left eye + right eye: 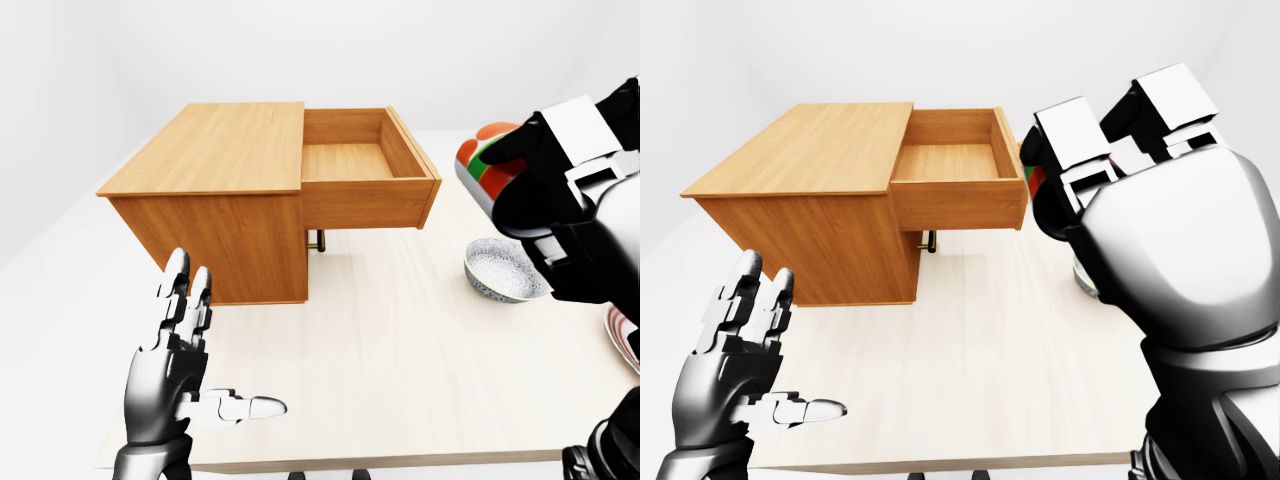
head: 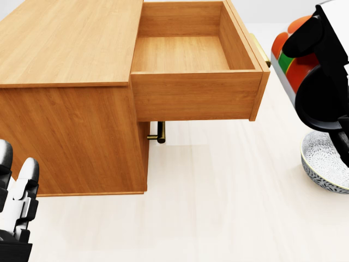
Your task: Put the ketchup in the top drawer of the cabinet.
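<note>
Pale walls and a light table (image 1: pixel 400 350) frame the left-eye view: the wooden cabinet (image 1: pixel 215 190) has its top drawer (image 1: pixel 365 170) pulled out, and the right hand (image 1: pixel 560 190) is clamped round the ketchup (image 1: pixel 482 165) above a patterned bowl (image 1: pixel 503 270) (red, green and white label, no legible writing). The left hand (image 1: pixel 175 375) stands upright, fingers spread.

Head view: the bottle is held to the right of the drawer.

Right-eye view: the right hand's back hides most of the bottle.

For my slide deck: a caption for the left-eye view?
Right robot hand carries red-and-green ketchup bottle toward open, empty top wooden drawer.
</note>
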Tool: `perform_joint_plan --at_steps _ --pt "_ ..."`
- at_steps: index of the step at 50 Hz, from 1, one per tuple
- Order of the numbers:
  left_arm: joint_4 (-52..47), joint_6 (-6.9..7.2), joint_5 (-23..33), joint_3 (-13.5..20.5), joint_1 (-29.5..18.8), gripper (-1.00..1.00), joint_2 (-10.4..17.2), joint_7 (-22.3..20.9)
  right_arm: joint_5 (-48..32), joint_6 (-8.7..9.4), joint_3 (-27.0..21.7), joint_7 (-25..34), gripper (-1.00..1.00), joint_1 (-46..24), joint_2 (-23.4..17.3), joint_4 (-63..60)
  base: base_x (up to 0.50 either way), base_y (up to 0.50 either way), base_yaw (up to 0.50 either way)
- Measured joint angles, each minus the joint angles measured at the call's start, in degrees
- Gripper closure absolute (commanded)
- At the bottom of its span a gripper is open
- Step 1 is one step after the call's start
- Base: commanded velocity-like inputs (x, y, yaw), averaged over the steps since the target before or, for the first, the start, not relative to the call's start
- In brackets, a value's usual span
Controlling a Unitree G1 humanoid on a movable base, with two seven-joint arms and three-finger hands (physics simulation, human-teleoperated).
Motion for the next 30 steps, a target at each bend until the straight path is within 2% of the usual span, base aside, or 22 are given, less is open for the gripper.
perform_joint_plan --at_steps 8,16,20,30 --pt "-0.01 -0.05 -0.01 -0.05 0.06 -1.0 0.02 -0.01 -2.3 0.0 -0.17 0.0 1.0 -0.6 4.62 -0.4 0.0 0.0 0.0" --pt "-0.03 -0.05 -0.04 -0.05 0.08 -1.0 0.03 -0.01 -3.15 0.0 -0.16 0.0 1.0 -0.91 6.18 -0.58 0.0 0.0 0.0" --pt "0.04 0.08 -0.06 0.01 -0.08 -1.0 0.02 0.05 -2.83 0.0 0.82 0.0 1.0 -1.67 3.26 -0.6 0.0 0.0 0.0" --pt "-0.15 0.54 -0.37 0.48 -0.34 -1.0 -0.09 0.0 2.47 0.0 4.32 0.0 1.0 -6.52 -10.26 -0.25 0.0 0.0 0.0"
